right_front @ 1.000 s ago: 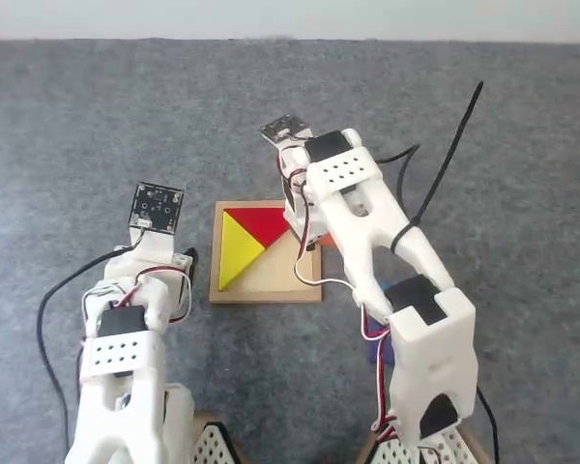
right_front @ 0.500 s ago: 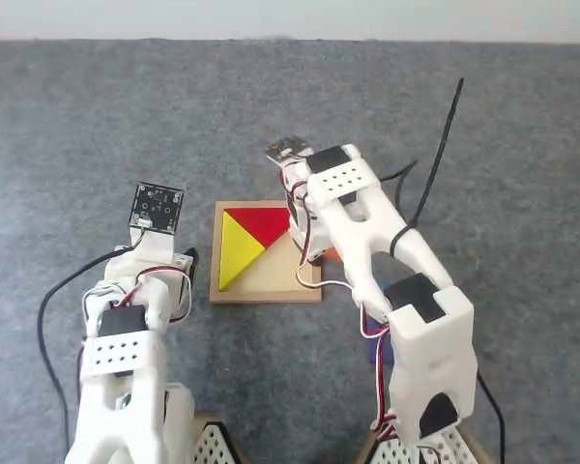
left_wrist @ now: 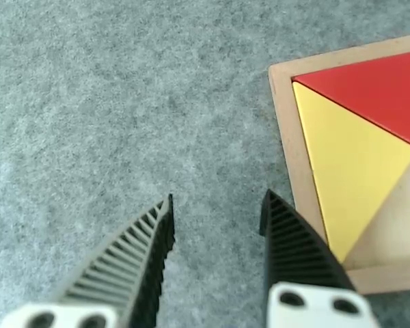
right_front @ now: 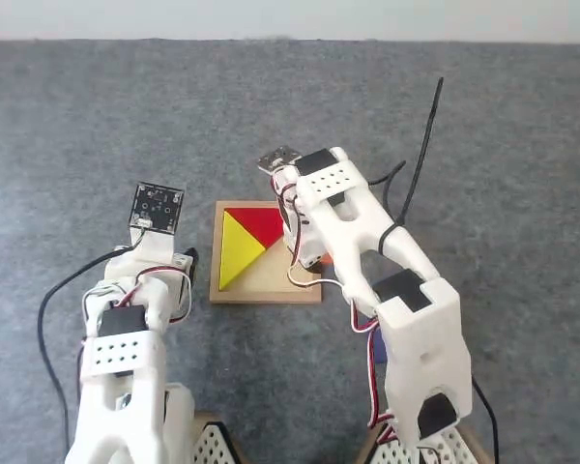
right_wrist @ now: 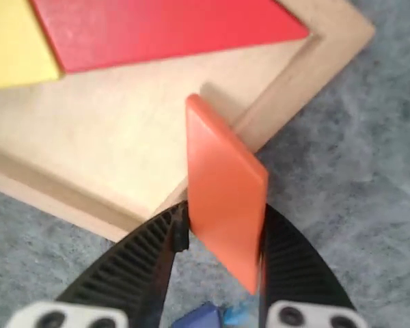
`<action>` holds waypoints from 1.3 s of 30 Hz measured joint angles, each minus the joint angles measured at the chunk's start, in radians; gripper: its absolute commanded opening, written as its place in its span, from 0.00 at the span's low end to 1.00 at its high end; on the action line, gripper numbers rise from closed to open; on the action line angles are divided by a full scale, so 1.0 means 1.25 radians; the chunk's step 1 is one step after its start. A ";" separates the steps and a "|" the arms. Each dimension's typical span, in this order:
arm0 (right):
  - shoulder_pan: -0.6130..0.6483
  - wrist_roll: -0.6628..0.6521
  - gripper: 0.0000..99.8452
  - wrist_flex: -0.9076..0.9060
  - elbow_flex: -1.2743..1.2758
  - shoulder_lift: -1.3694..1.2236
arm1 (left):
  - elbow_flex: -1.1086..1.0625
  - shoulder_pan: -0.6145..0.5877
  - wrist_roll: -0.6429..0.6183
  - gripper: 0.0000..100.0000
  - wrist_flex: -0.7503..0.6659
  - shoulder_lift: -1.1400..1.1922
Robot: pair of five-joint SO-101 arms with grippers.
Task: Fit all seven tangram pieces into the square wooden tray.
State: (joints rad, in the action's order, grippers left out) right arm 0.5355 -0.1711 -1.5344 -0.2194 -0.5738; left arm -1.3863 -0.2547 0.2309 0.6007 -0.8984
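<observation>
Right fingers (right_wrist: 147, 256) sit part open around one flat orange wooden piece (right_wrist: 224, 195) tilted across the rim of the square wooden tray (right_wrist: 307, 75); I'd expect it to snag there. Left fingers (left_wrist: 147, 242) hang spread above grey bench (left_wrist: 89, 102), tray beside them. Overhead I count one red triangle (right_front: 261, 224) and one yellow triangle (right_front: 237, 249), both seated.

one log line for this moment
right end effector: part open around orange wooden piece over square wooden tray's rim | left end effector: open over grey carpet | tray: red triangle, yellow triangle inside
</observation>
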 measured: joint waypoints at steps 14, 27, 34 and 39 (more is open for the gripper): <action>0.004 -0.027 0.32 -0.080 -0.069 -0.009 | 0.000 0.000 0.000 0.21 0.000 0.000; -0.026 0.055 0.32 -0.087 -0.167 -0.009 | 0.000 0.000 0.000 0.21 0.000 0.000; -0.025 0.091 0.17 -0.092 -0.174 -0.058 | 0.000 0.000 0.000 0.21 0.000 0.000; 0.028 0.088 0.20 -0.115 -0.174 -0.069 | 0.000 0.000 0.000 0.21 0.000 0.000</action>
State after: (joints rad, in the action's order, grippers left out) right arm 0.5708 -0.0606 -1.6786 -0.4373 -0.6598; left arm -1.3863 -0.2547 0.2309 0.6007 -0.8984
